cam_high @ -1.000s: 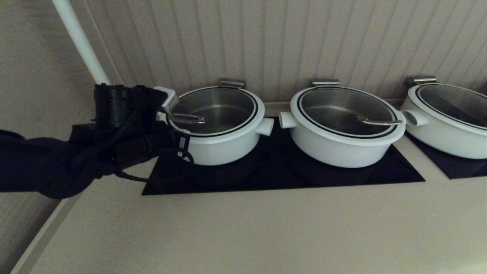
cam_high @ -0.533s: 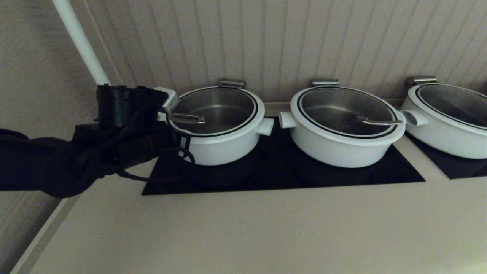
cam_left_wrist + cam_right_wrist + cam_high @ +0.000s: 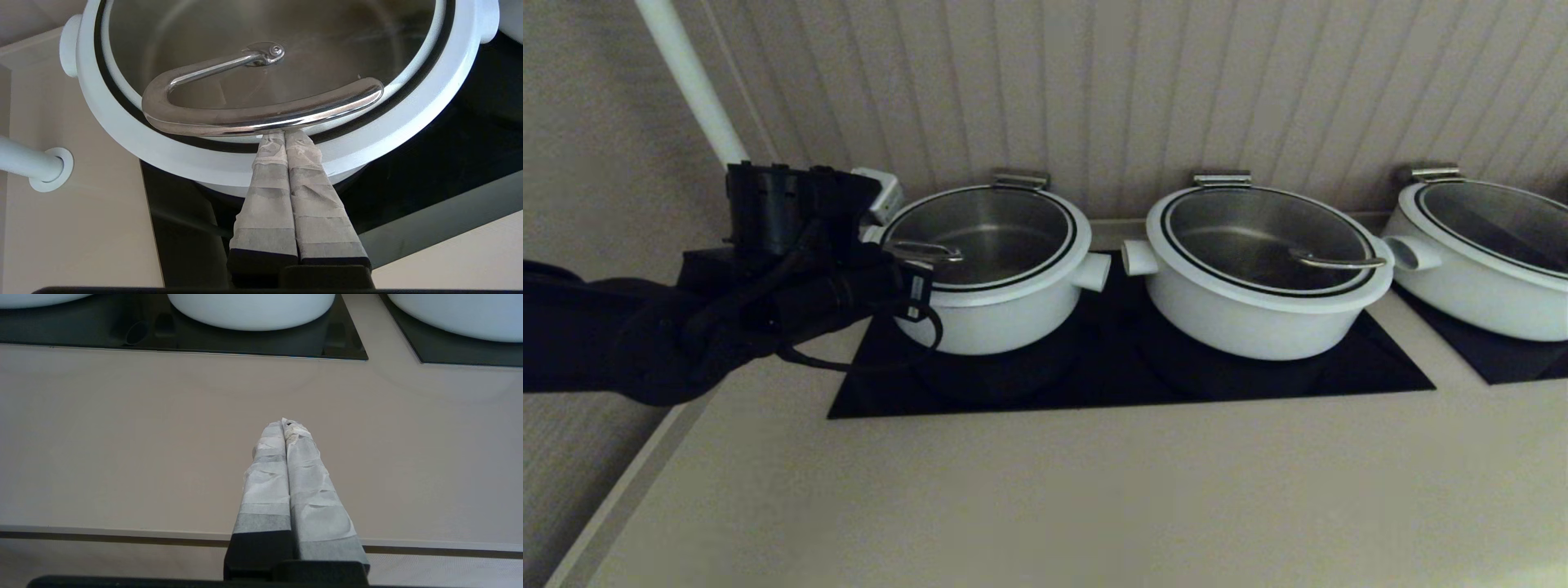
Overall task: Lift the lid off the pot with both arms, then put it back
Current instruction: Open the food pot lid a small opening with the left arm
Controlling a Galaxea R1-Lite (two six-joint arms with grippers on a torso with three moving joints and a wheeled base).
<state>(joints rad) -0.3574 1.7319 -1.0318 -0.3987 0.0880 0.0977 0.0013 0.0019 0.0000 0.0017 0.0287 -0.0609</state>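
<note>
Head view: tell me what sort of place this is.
Probably a buffet or catering counter: three white lidded pots in a row on black inset panels in a beige counter.

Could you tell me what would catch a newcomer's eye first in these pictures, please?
Three white pots stand in a row against the wall, each under a glass lid. At the pot on the left, the left pincer, fingers together, pokes under the lid's steel handle. The right pincer hangs shut over bare counter.
</note>
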